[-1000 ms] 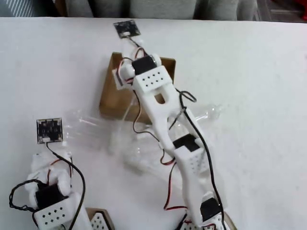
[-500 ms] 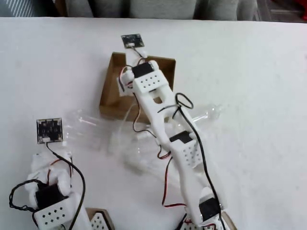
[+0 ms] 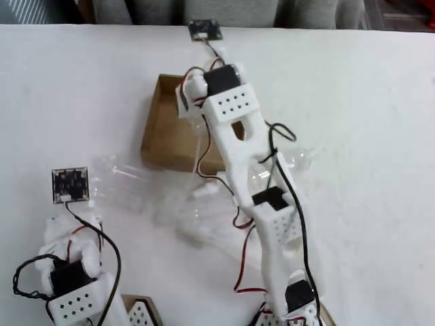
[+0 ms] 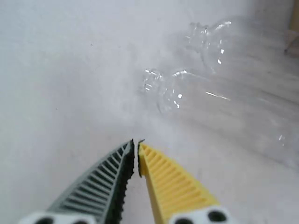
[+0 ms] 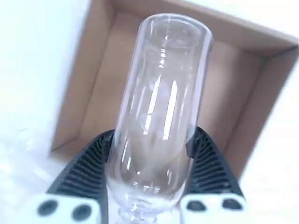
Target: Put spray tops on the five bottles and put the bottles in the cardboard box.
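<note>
- Your right gripper (image 5: 152, 179) is clamped on a clear bottle (image 5: 161, 102). Its dark fingers (image 5: 88, 172) press in from either side near the neck end, and the rounded base points away from the wrist.
- The held bottle hangs over the open cardboard box (image 5: 79, 84), base above the brown floor. Whether it touches that floor cannot be told.
- In the high view your right arm (image 3: 231, 109) stretches across the white table (image 3: 367, 102) and over the right-hand part of the box, which sits open side up toward the far edge.
- Your left gripper (image 4: 136, 145) is closed — grey and yellow fingers meet at the tips with nothing between them — and it points across the table.
- Just beyond those tips two more bottles lie on their sides, side by side, threaded necks toward the gripper: the nearer bottle (image 4: 224, 112) and the farther bottle (image 4: 233, 42).
- From above, your left arm (image 3: 71, 292) sits at the near-left corner. Loose bottles lie on the table on the near side of the box — a left bottle (image 3: 122, 178), a middle bottle (image 3: 204, 227), and a right bottle (image 3: 302, 159) partly under the right arm.
</note>
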